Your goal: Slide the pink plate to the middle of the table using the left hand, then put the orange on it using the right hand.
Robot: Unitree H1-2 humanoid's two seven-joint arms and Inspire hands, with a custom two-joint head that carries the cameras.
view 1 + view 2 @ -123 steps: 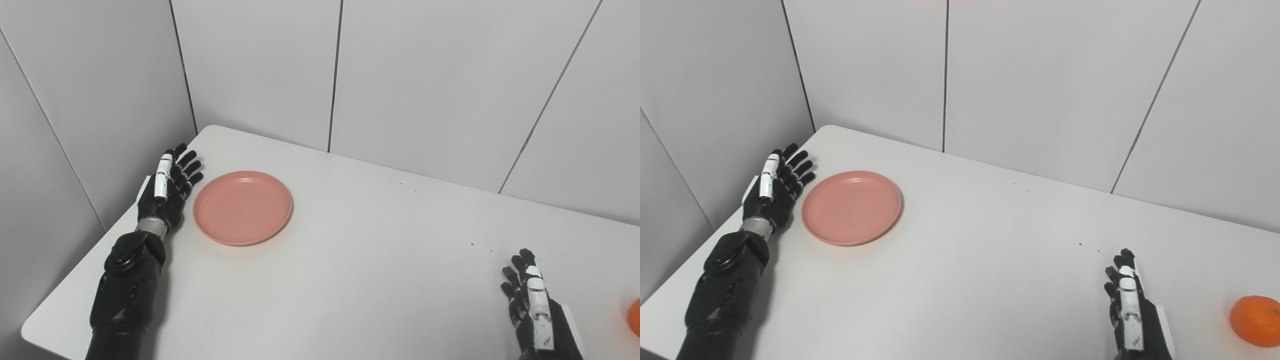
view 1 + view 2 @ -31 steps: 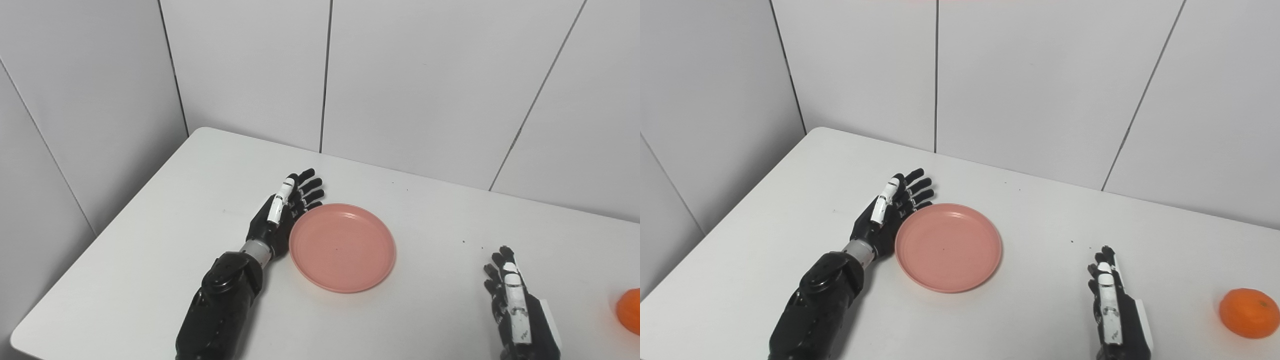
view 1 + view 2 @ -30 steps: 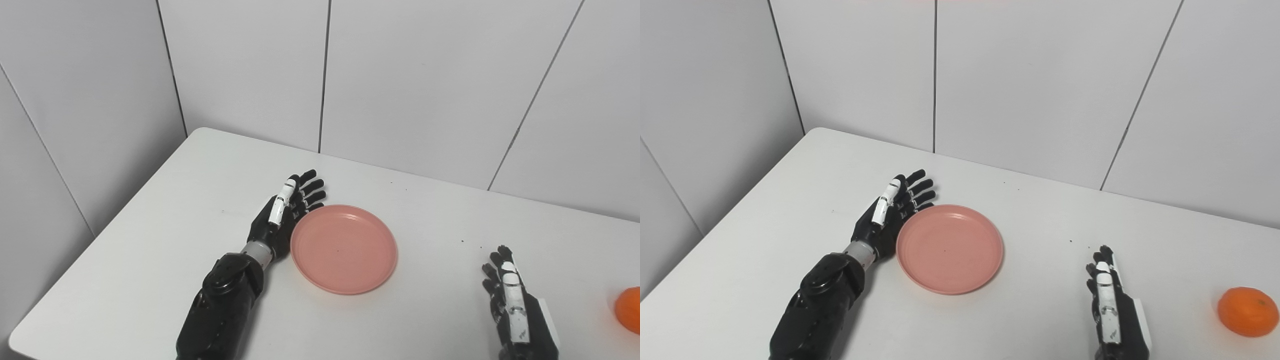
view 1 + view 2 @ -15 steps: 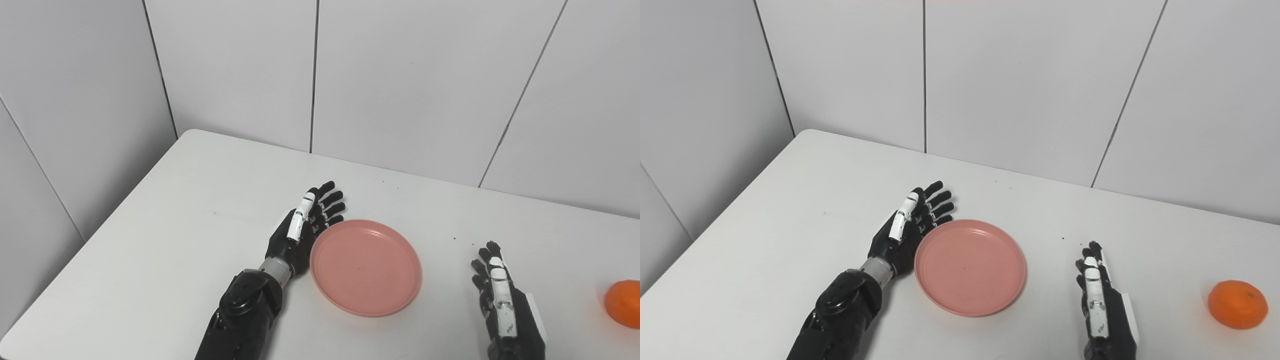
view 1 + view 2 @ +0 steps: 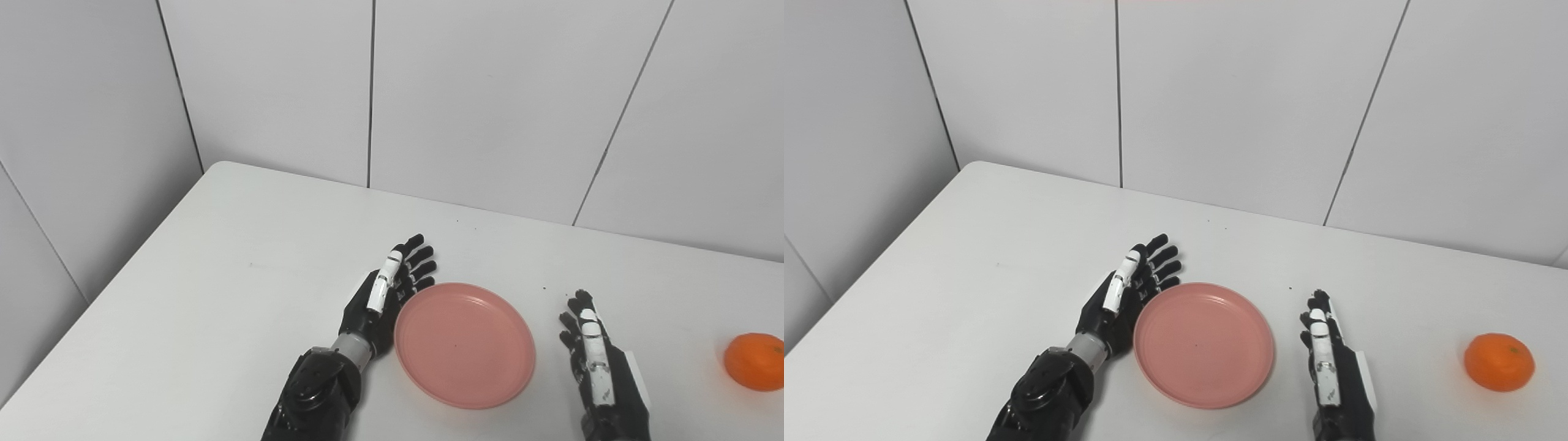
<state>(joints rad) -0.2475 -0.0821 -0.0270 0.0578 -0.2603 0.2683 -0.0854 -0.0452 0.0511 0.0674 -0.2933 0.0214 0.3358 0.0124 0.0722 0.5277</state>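
Note:
The pink plate [image 5: 464, 344] lies flat near the middle of the white table [image 5: 233, 269], close to the front edge. My left hand [image 5: 384, 294] stands on edge against the plate's left rim, open, fingers straight and pointing away from me. My right hand [image 5: 593, 352] rests open just right of the plate, a small gap from its rim, holding nothing. The orange [image 5: 1499, 362] sits on the table far to the right, well apart from the right hand.
Grey panelled walls [image 5: 490, 104] close off the table at the back and on the left. A few small dark specks [image 5: 457, 221] dot the tabletop behind the plate. Bare tabletop stretches left of my left arm and between right hand and orange.
My left hand has pushed the plate rightward from the table's left side to near the middle. The camera has turned right too. The right hand and orange stayed put.

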